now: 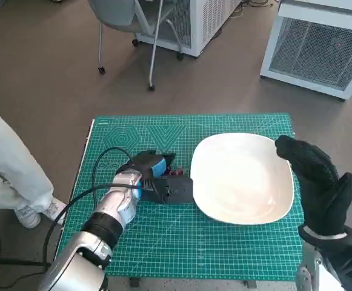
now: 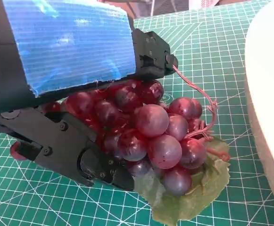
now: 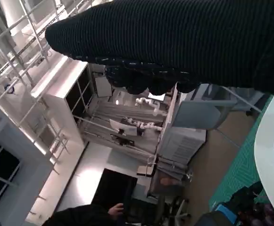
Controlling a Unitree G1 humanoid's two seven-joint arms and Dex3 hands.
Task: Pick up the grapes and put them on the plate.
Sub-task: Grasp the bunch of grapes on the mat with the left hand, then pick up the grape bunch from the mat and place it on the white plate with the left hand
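Note:
A bunch of dark red grapes point(image 2: 158, 134) with a green leaf point(image 2: 193, 197) lies on the green cutting mat point(image 1: 163, 242), just left of the white plate point(image 1: 242, 179). My left hand point(image 1: 154, 176) is closed around the bunch. Its black fingers point(image 2: 75, 150) run along one side and its blue-taped back covers the other. The leaf still touches the mat. In the head view only a bit of the grapes point(image 1: 176, 173) shows past the hand. My right hand point(image 1: 318, 182) is raised over the plate's right edge, fingers apart, holding nothing.
The mat covers the small table. A person's pale trouser leg and shoe point(image 1: 9, 176) are close at the left. A chair point(image 1: 130, 24) and white cabinets point(image 1: 321, 45) stand on the floor beyond the table. A cable point(image 1: 103, 163) loops by my left forearm.

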